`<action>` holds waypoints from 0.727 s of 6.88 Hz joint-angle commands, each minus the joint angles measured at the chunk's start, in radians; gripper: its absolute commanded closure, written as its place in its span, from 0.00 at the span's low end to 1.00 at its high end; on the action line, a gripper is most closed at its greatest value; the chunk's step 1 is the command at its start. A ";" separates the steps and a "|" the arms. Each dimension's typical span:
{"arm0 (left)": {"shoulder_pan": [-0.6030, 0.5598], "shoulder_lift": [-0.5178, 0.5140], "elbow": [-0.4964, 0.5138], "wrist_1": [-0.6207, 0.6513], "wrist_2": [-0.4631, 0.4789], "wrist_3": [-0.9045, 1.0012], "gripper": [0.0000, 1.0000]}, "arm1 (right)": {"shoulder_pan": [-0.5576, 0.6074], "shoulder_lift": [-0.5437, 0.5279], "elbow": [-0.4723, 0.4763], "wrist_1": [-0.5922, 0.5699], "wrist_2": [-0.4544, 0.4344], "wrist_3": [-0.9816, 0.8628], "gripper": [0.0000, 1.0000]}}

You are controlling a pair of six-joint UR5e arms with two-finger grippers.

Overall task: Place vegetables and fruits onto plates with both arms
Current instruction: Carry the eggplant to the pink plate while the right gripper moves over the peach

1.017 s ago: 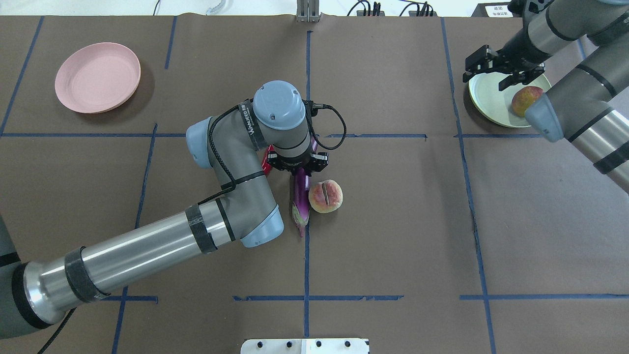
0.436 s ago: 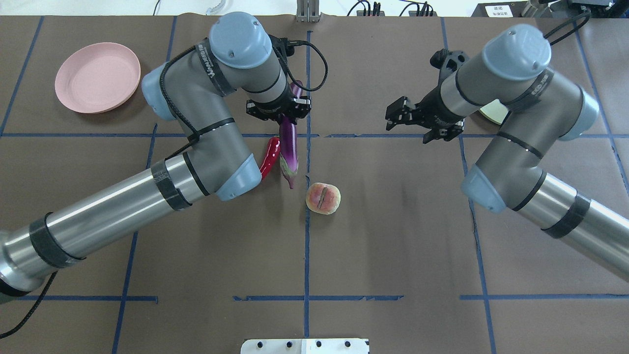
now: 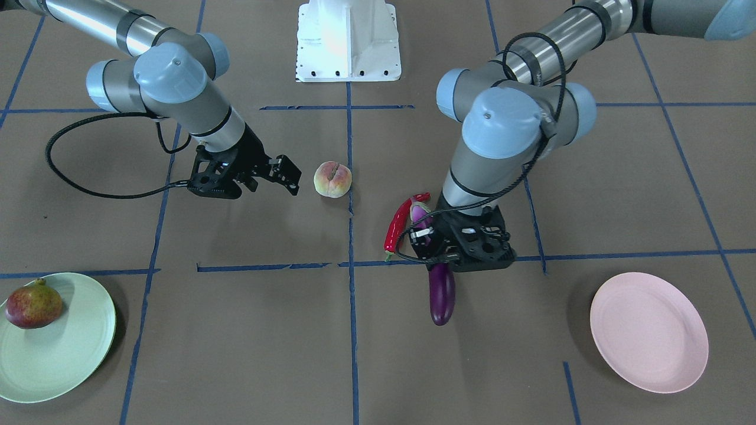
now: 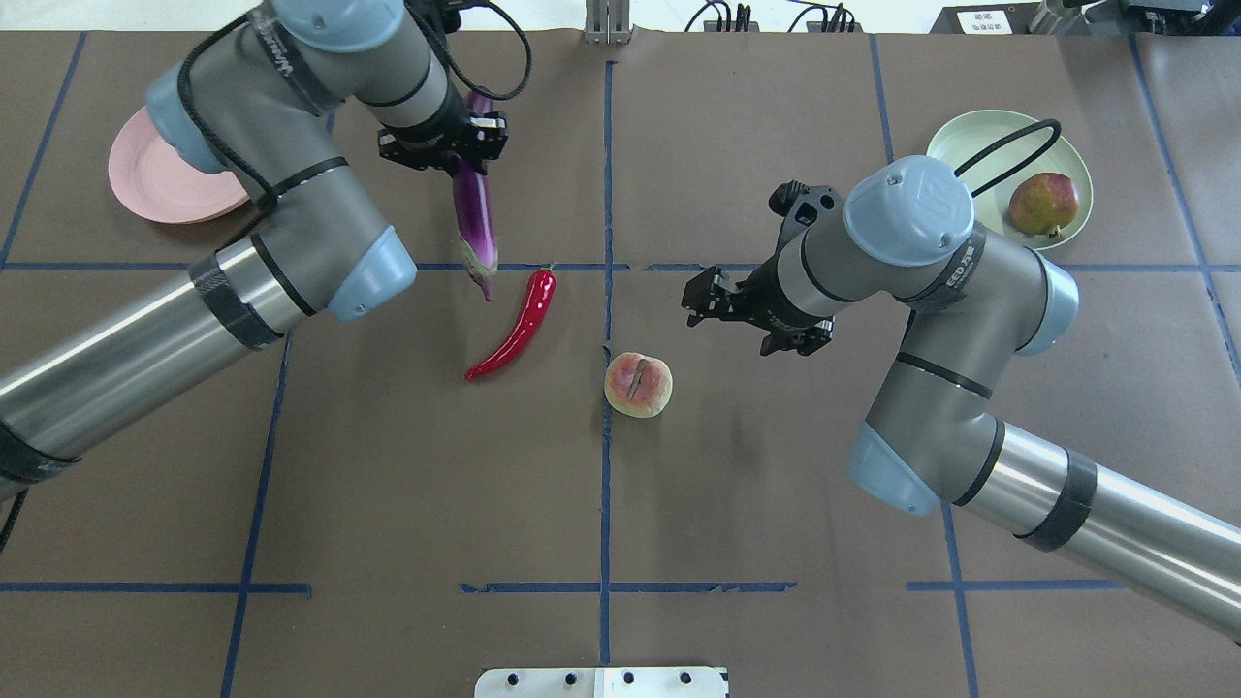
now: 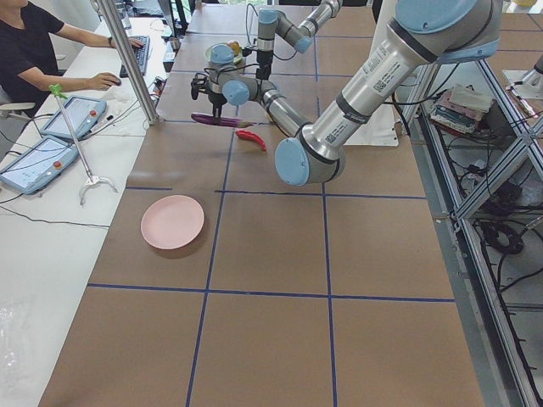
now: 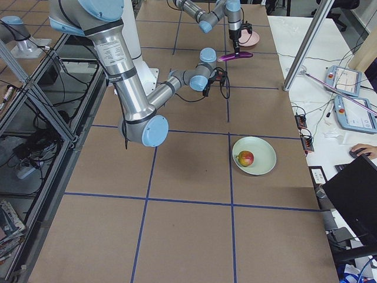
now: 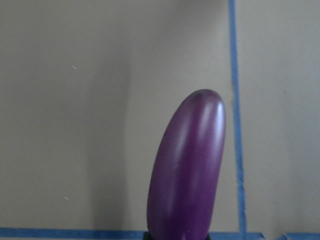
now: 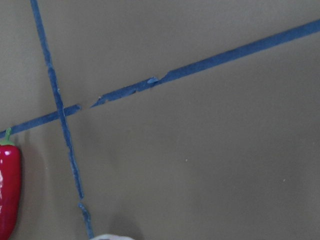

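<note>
**Left arm.** Elbow bent and forearm reaching to the far left quarter of the table, wrist turned straight down. My left gripper is clamped across the eggplant, gripping it partway along its body.

**Eggplant.** Long, slim, glossy purple skin. It is held roughly level above the table, pale cap end toward my base, rounded end pointing away. It hangs between the pink plate and the centre tape line, not over the plate.

**Right arm.** Elbow folded, wrist angled down toward mid-table. My right gripper has its fingers spread apart with nothing between them, and it hovers near the peach.

**Peach.** Flattish, matte pink-yellow, central crease facing up. It lies on the table at the centre line.

**Chili pepper**. Curved, shiny red with a green stem, lying on the table just beside the eggplant's cap end.

**Pomegranate**. Round, red-yellow, resting inside the green plate at far right.

**Plates.** Both are round, shallow, smooth plastic. The pink one is bare.
</note>
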 commanded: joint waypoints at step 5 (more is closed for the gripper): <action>-0.262 0.130 0.207 -0.012 -0.069 0.357 0.99 | -0.082 0.167 0.011 -0.273 -0.064 0.062 0.00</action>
